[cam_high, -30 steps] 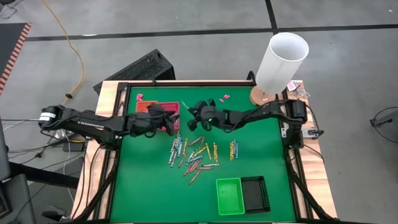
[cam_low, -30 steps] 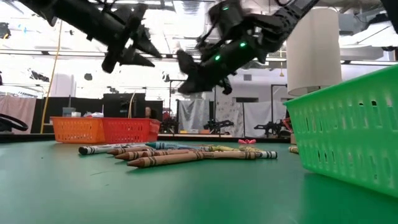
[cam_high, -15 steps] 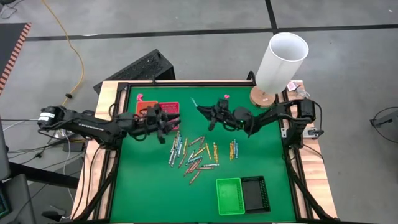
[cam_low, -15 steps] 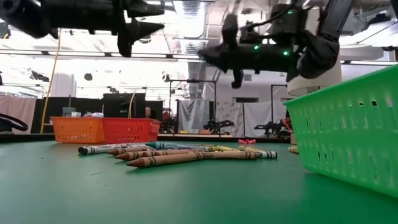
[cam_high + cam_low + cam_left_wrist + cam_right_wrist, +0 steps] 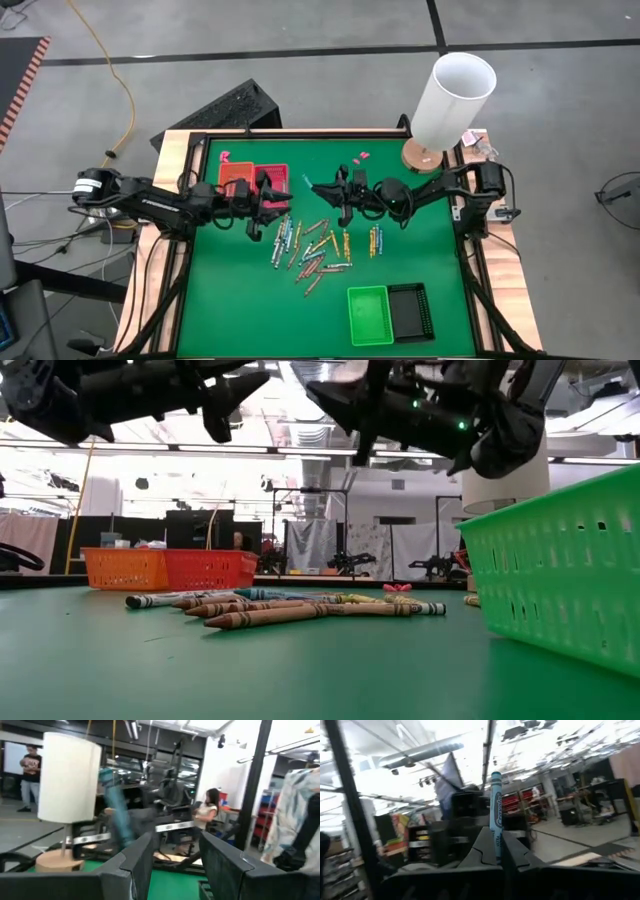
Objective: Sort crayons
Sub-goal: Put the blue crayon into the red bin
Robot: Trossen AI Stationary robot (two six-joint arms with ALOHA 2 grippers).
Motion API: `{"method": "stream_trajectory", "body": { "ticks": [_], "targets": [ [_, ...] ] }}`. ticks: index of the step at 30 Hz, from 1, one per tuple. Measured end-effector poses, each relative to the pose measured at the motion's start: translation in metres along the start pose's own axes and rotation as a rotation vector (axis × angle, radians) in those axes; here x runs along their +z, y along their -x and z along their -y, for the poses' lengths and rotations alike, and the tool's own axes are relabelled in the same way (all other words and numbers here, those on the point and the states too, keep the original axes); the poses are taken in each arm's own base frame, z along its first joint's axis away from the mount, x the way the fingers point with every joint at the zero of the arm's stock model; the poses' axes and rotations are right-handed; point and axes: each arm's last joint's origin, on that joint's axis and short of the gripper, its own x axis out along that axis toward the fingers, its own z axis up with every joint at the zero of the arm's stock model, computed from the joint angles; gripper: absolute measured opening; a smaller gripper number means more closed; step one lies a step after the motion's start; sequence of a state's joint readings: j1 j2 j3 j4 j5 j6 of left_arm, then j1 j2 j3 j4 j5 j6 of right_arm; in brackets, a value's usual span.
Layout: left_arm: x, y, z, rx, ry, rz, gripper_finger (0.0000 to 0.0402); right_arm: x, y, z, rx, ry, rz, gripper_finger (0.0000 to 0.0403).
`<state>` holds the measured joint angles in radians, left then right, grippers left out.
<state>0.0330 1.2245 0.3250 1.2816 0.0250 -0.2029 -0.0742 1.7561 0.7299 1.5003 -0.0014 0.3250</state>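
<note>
Midair above the green counter (image 5: 240, 300), the right gripper (image 5: 492, 851) clamps its jaws on a blue crayon (image 5: 495, 805); the left gripper (image 5: 283, 200) faces it, jaws apart, with loose crayons (image 5: 312, 250) scattered below.

Crayons (image 5: 312, 245) mid-table, two trays (image 5: 390, 314) before them, bins (image 5: 252, 177) behind-left.

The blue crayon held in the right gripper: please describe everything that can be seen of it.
The blue crayon is a thin stick in a light blue paper wrapper with dark lettering along it and a flat, blunt end showing. The right gripper is shut on its lower part, and most of its length juts out past the dark fingers. It is lifted above the green table, near the open left gripper, and only the fingers touch it.
</note>
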Motion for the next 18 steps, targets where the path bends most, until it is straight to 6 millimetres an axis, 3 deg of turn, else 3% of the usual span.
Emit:
{"method": "stream_trajectory", "body": {
  "ticks": [18],
  "targets": [
    [0.0004,-0.0012,-0.0019,0.054,-0.011,0.049,0.0148,-0.0028,-0.0033,-0.0122,0.055,0.022,-0.017,0.0001]
  ]
}}
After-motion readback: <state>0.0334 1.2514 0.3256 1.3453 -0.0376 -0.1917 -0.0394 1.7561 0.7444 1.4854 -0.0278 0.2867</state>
